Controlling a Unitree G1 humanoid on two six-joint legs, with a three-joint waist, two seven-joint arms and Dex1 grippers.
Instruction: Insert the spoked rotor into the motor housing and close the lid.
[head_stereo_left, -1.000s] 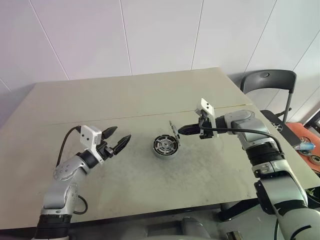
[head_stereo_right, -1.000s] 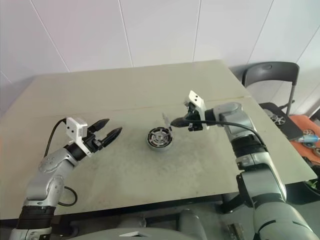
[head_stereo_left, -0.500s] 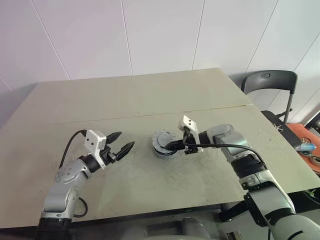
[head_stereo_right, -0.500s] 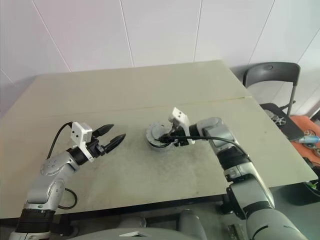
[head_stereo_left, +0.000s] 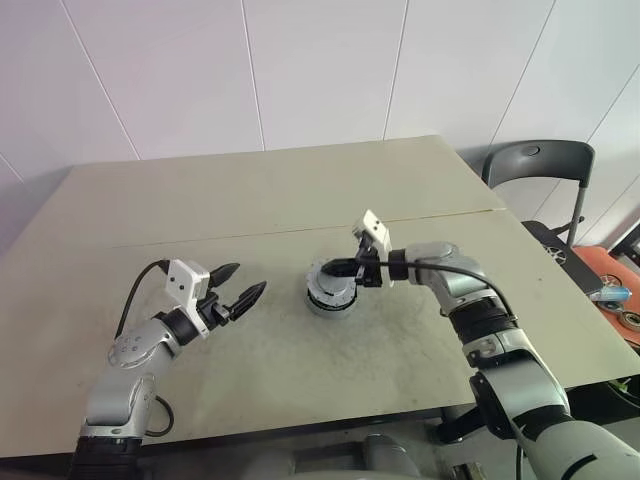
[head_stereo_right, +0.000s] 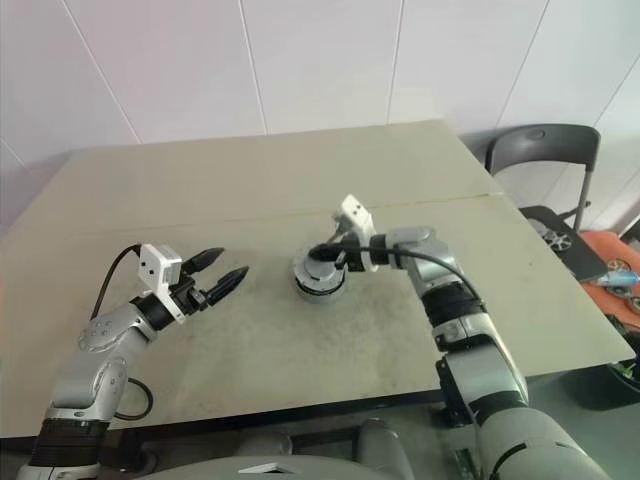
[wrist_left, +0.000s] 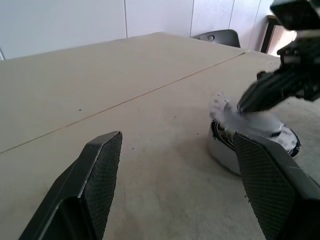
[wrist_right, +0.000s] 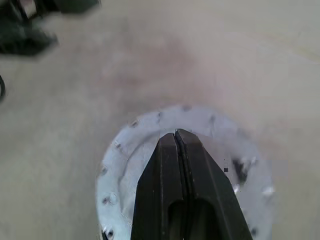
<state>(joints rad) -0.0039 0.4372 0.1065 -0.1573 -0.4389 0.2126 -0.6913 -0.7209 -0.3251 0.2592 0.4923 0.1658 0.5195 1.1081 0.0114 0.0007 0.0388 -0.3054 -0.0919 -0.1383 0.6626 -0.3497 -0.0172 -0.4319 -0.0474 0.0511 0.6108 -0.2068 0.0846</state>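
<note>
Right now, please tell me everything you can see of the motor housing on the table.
The motor housing is a short round metal drum with a silvery-grey wall and a dark upper edge, standing upright on the beige table near its middle. Its top looks covered by a pale grey round face with small marks near the rim. The right gripper, shut, has its black fingertips at that top face; whether they press on it I cannot tell. The left gripper is open and apart from it.
</note>
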